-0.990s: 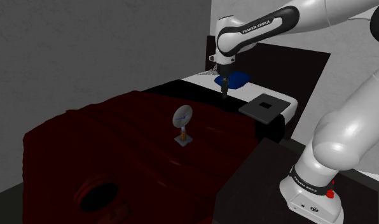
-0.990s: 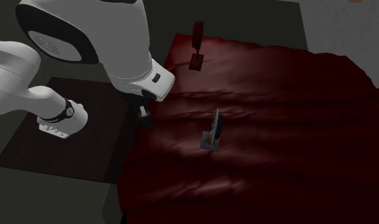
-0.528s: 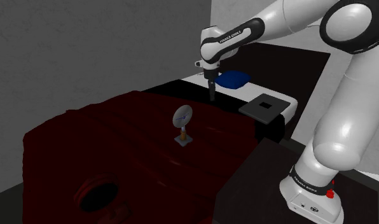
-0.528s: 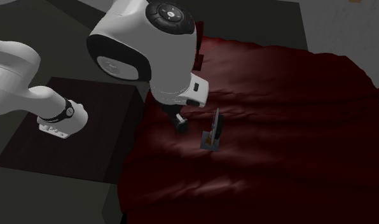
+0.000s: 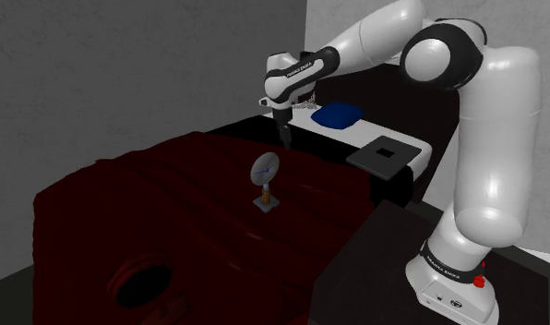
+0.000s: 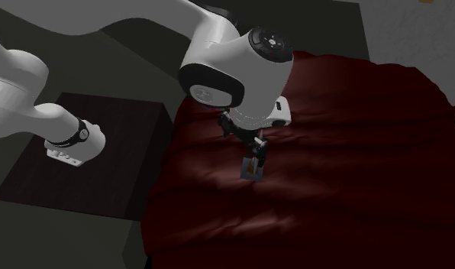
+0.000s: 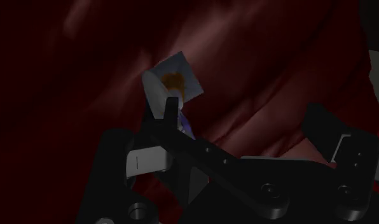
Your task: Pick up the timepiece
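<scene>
- the timepiece, a small clock with a round pale face on a thin post and a square flat base [image 5: 264,173], stands upright near the middle of the dark red rumpled bed cover [image 5: 153,212], somewhat toward the edge that faces the robot's stand.
- the mostly black two-finger gripper [image 5: 285,139] hangs above the cover, pointing down. in the shoulder view it sits just beyond the clock and higher than its face. in the second exterior view it is directly over the clock's top.
- in the wrist view the fingers [image 7: 322,127] stand apart, so the hand is spread and holds nothing. the clock lies ahead of them, nearer one finger, and neither finger touches it.
- done, by my reading: the approach is nearly finished, with the hand brought close over the clock.
- left to do: come down so the fingers straddle the face or post, close on it, and lift. nothing has been grasped yet.
- a blue cushion-like thing [image 5: 338,114] lies on a white surface past the cover's far corner, well apart from the clock.
</scene>
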You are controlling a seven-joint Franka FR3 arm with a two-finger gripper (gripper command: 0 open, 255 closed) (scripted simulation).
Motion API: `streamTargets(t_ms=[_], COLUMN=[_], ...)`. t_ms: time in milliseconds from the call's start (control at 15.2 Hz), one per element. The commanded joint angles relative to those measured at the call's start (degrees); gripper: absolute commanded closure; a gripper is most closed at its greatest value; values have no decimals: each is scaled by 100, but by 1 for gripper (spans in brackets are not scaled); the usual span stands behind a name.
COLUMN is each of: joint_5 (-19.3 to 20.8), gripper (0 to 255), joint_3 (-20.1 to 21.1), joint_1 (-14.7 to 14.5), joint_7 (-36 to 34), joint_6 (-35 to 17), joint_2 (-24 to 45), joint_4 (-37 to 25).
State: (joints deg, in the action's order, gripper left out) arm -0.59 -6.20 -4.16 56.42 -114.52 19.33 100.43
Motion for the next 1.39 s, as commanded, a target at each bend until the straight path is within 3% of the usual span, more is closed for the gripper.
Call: streamTargets(t_ms=[0,330,924,990,1320], joint_5=[-32,-34,-45,-45,-46], gripper=[0,0,0,255,255], joint_3=[81,287,295,296,297], joint_1=[9,-9,-5,-6,-8], joint_7=[273,786,787,785,782], joint_6=[71,236,-214,-206,-202], joint_2=[458,1459,1699,1714,1720], joint_4=[-555,-1773,-1563,-1586,-1596])
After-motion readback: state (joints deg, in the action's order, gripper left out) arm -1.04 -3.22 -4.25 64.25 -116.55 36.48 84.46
